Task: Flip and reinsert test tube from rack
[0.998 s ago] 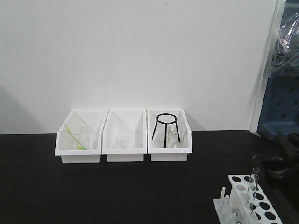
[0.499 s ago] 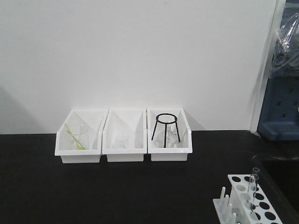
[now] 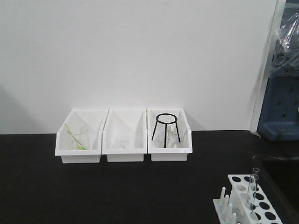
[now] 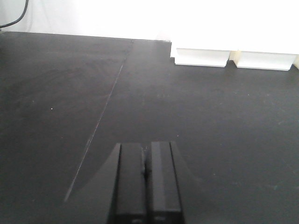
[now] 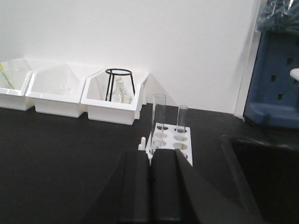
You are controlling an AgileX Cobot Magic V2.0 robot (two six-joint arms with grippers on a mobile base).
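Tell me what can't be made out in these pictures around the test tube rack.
- Front view: the rack is cut off by the bottom edge, so its base is unseen.
- Right wrist view: the right gripper covers the rack's near end.
- Right wrist view shows two test tubes; front view shows only one clearly.
- Front view: the clear glassware in the bins is too faint to identify.

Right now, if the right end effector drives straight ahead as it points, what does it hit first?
Most likely the small white plastic test tube rack, directly ahead of the shut right end effector. Two clear glass test tubes stand in it; the taller tube sits closest to that line. Depth is uncertain from the wrist view.
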